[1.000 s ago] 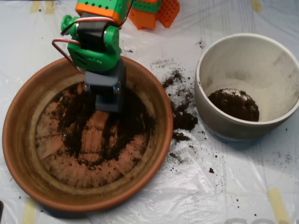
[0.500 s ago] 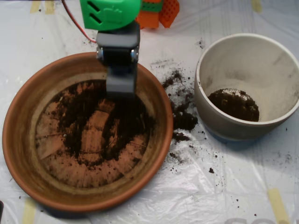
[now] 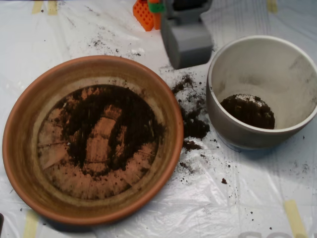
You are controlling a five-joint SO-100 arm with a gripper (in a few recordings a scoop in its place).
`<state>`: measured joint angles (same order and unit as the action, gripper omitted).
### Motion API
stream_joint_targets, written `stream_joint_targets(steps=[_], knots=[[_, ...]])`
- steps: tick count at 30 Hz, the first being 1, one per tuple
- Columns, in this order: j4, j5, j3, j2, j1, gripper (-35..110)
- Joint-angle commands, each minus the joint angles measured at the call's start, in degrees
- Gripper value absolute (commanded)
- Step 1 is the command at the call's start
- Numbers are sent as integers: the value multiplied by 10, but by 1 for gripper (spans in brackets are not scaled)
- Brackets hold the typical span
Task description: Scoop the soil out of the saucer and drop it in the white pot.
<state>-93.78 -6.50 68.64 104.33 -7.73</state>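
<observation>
The grey scoop (image 3: 187, 43) sits near the top of the frame, a little right of centre, above the strip of table between the two vessels and just left of the white pot (image 3: 302, 74). From up here it reads as a blocky grey shell with a flat lower face, and its two halves are pressed together, but I cannot tell whether anything rides inside it. Behind it, at the very top edge, a bit of orange and green arm housing (image 3: 148, 12) pokes into view. The saucer (image 3: 22, 124) fills the left half of the frame, a broad shallow terracotta dish with a paler ring inside its rim. Most of the soil (image 3: 133, 119) lies in the middle of that dish as a dark, uneven smear, thickest toward the upper right of the floor, with bare orange patches showing through at the centre and along the lower left. A second, smaller heap of soil sits in the bottom of the white pot at the right of the frame, toward the lower part of its floor, and the pot's inner wall is smudged grey. Between the saucer and the pot, loose crumbs of spilled soil (image 3: 194, 126) trail down the clear plastic sheet (image 3: 237, 198) that covers the table, densest just beside the saucer's right rim. Strips of yellowish tape (image 3: 295, 218) show under the plastic at the lower right and lower left corners.
</observation>
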Motion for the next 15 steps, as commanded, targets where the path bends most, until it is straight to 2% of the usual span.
stream_joint_targets(steps=[1, 9, 15], knots=[[-25, 0, -123, -37, -73, -1], [-42, -22, -230, -153, -143, 0], [-40, -26, -192, -163, -149, 27]])
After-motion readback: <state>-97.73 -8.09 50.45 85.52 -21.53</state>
